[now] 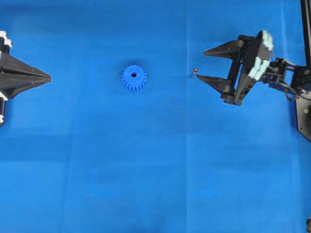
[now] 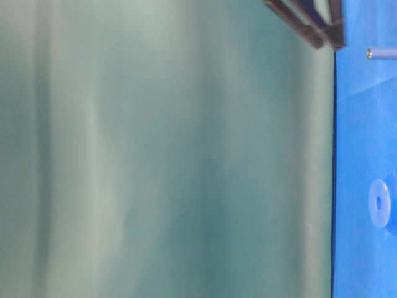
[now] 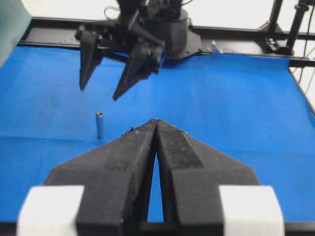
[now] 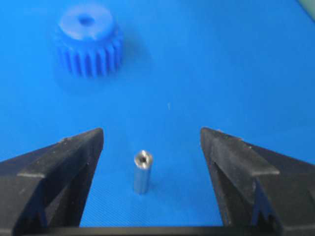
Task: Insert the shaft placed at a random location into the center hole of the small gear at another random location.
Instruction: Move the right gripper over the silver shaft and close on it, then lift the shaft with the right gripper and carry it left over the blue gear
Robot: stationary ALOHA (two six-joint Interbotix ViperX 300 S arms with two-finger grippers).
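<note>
Right gripper (image 4: 151, 142) — seen nearest in the right wrist view, its two black fingers (image 4: 59, 167) are being held spread wide, one to each side of the frame, with nothing pinched between them. The same gripper (image 1: 200, 63) is being shown in the overhead view at the right of the table, its tips pointing toward the middle.

Shaft (image 4: 141, 171) — a short silvery metal pin, being seen standing upright on the blue table cover (image 4: 221, 64), between the spread fingers and apart from both. A small dark recess is being shown in its top end. In the overhead view the shaft (image 1: 195, 71) is appearing as a tiny dot just beside the tip of the lower finger; whether the two are touching cannot be told from there. In the left wrist view the shaft (image 3: 100, 125) is being seen upright, below the tips of the right gripper (image 3: 98, 93).

Small gear (image 4: 88, 43) — bright blue, toothed all round, being shown lying flat on the cover beyond the shaft and well apart from it. Its center hole (image 4: 87, 19) is facing up, dark and round. Overhead, the small gear (image 1: 134, 77) is lying left of the shaft, between the two grippers.

Left gripper (image 3: 156, 122) — farthest from the shaft, its fingers are being held pressed together into one point, nothing between them. Overhead, the left gripper (image 1: 48, 76) is being seen at the left edge, well apart from the gear.
</note>
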